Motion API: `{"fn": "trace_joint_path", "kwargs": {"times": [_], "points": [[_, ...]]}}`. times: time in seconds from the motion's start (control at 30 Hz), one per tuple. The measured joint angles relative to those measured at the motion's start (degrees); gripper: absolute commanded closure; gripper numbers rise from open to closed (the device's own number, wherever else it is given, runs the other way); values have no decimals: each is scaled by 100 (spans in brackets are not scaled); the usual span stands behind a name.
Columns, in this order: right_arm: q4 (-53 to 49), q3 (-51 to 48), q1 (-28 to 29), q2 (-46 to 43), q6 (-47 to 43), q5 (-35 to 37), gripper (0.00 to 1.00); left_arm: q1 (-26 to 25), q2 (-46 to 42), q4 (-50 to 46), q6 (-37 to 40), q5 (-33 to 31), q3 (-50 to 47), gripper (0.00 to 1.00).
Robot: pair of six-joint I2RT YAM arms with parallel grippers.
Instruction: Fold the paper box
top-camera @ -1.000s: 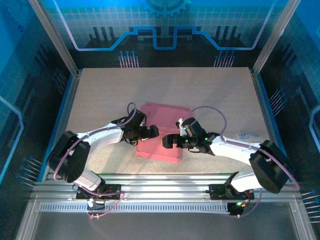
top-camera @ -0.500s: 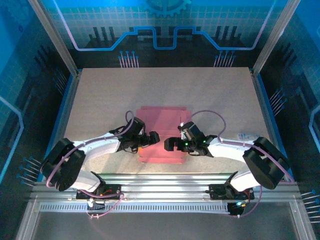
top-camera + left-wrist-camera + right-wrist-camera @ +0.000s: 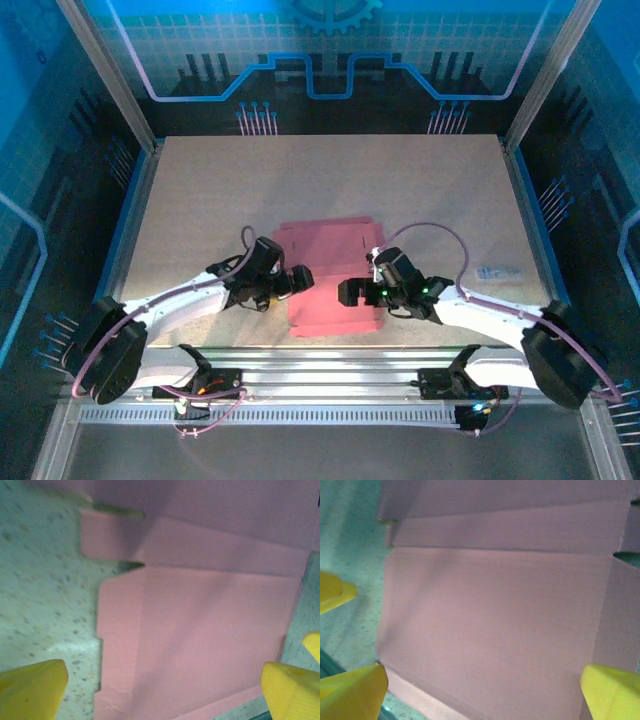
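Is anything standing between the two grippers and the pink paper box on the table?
Nothing visible does. The left gripper and right gripper, both open, are right at the paper box lying on the table.

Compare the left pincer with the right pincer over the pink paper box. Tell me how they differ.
The left pincer points rightward; the right pincer points leftward, so they face each other. The left pincer hangs over the paper box's left part, the right pincer over its right part. Both are open and hold nothing.
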Motion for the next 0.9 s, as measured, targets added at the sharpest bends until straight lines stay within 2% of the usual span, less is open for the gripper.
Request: {"fn": "trace_joint_path", "kwargs": {"times": [0.17, 0.33, 0.53, 0.6, 0.9], "points": [[-101, 2, 2, -358, -103, -42, 0, 656, 192, -476, 575, -2, 621, 1], [-195, 4, 83, -282, -131, -133, 0, 1025, 1034, -778, 1231, -26, 1486, 2], [-166, 4, 269, 111, -140, -149, 0, 1117, 2269, -1025, 1821, -236, 2417, 3], [-166, 4, 295, 254, -131, -149, 0, 1123, 2562, -1049, 1961, -321, 2597, 7], [13, 4, 413, 730, -120, -120, 0, 1150, 3171, -1191, 2264, -767, 3134, 12]]}}
